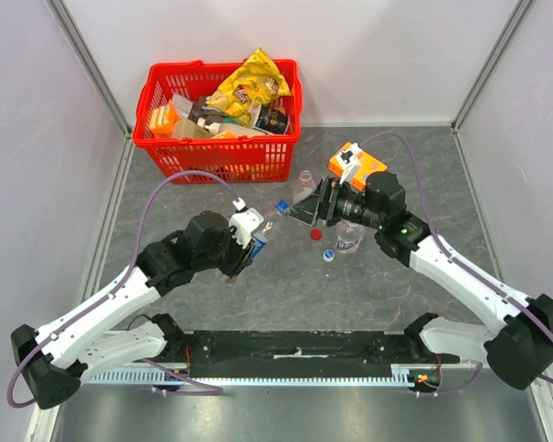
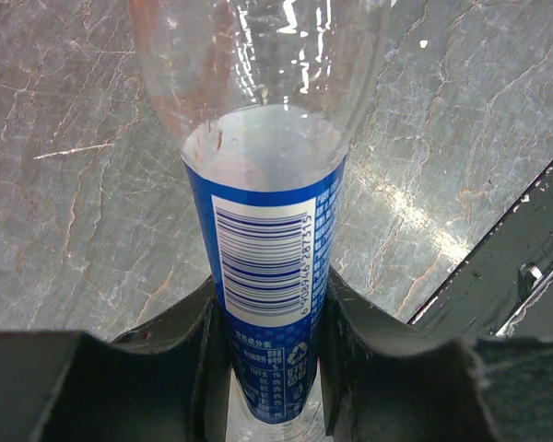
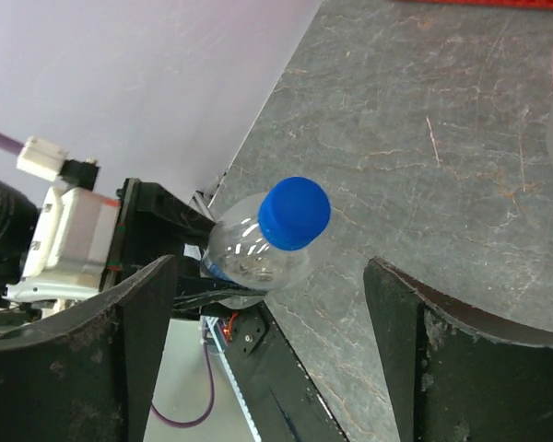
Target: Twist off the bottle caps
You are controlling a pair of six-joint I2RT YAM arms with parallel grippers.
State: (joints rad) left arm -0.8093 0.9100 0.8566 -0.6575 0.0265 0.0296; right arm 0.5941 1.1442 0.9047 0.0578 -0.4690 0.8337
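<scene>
A red plastic basket (image 1: 223,158) stands at the back of the grey table (image 1: 286,295), left of the middle. A small orange cardboard box (image 1: 357,166) sits just right of it. In the middle, the left gripper (image 1: 255,236) holds a small clear plastic bottle with a blue label (image 1: 264,228). Its round blue plastic cap (image 3: 294,213) sits just beyond the fingertips of the right gripper (image 3: 267,272), not touching them. A small round red plastic cap (image 1: 316,234) lies just in front of that gripper. A second clear plastic bottle (image 1: 350,239) stands right of it.
</scene>
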